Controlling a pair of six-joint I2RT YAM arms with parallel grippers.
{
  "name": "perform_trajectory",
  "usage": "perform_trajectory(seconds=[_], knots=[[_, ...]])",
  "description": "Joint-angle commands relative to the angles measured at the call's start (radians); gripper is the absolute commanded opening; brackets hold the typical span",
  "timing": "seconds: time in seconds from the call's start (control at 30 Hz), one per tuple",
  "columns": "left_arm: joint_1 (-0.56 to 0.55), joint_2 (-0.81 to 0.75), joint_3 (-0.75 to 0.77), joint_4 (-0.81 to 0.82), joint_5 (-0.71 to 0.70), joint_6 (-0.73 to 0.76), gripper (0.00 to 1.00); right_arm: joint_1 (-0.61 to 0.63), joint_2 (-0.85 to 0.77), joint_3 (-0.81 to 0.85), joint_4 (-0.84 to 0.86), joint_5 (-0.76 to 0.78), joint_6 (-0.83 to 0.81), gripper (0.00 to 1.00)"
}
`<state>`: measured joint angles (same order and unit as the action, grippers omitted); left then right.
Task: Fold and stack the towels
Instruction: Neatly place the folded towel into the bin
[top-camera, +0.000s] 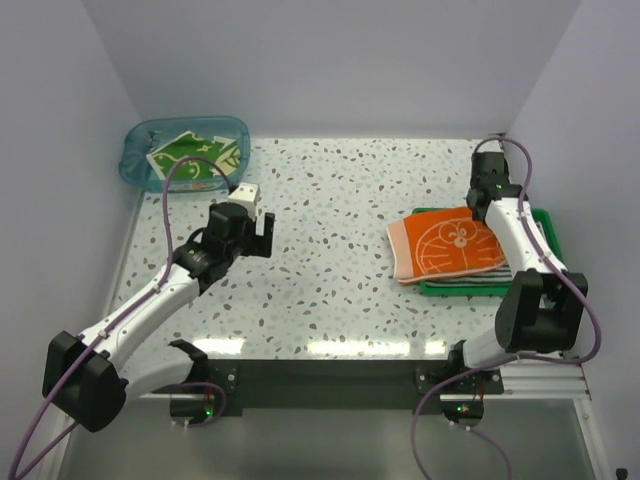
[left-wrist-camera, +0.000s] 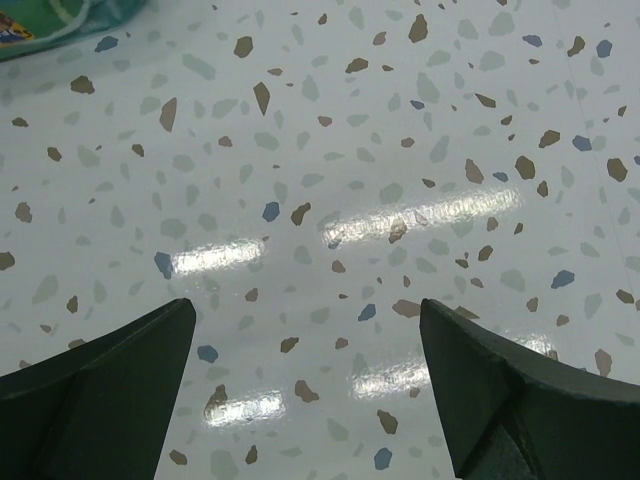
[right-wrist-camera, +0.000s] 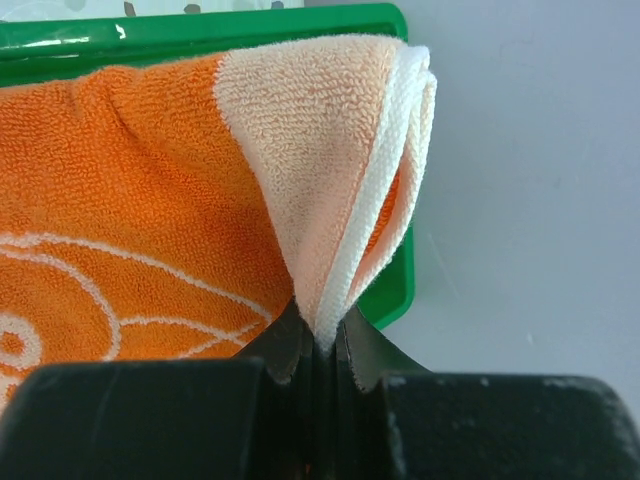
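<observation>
The orange towel (top-camera: 445, 247) with the white cartoon lies folded on the black-and-white striped towel (top-camera: 462, 284), whose edge shows under it, in the green tray (top-camera: 545, 222) at the right. My right gripper (top-camera: 479, 208) is shut on the middle of the orange towel's right end, pinching its pale edge between the fingertips (right-wrist-camera: 365, 345). The green towel (top-camera: 188, 157) lies in the clear blue bin (top-camera: 135, 160) at the far left. My left gripper (top-camera: 262, 232) is open and empty above the bare table; its fingers (left-wrist-camera: 105, 395) frame only speckled tabletop.
The tray's green rim (right-wrist-camera: 200, 30) shows beyond the orange towel. The blue bin's corner (left-wrist-camera: 60, 25) shows at the top left of the left wrist view. Grey walls close the table on three sides.
</observation>
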<state>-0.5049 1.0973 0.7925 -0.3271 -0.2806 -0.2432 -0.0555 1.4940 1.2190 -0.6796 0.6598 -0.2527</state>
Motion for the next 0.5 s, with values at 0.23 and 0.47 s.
perform_trajectory(seconds=[0.23, 0.47], knots=[[-0.009, -0.019, -0.01, 0.037, -0.037, 0.018, 1.0, -0.044, 0.048, -0.056, 0.218, 0.132, -0.172, 0.0], [-0.012, -0.011, -0.01, 0.04, -0.031, 0.021, 1.0, -0.078, 0.046, -0.07, 0.267, 0.152, -0.188, 0.0]])
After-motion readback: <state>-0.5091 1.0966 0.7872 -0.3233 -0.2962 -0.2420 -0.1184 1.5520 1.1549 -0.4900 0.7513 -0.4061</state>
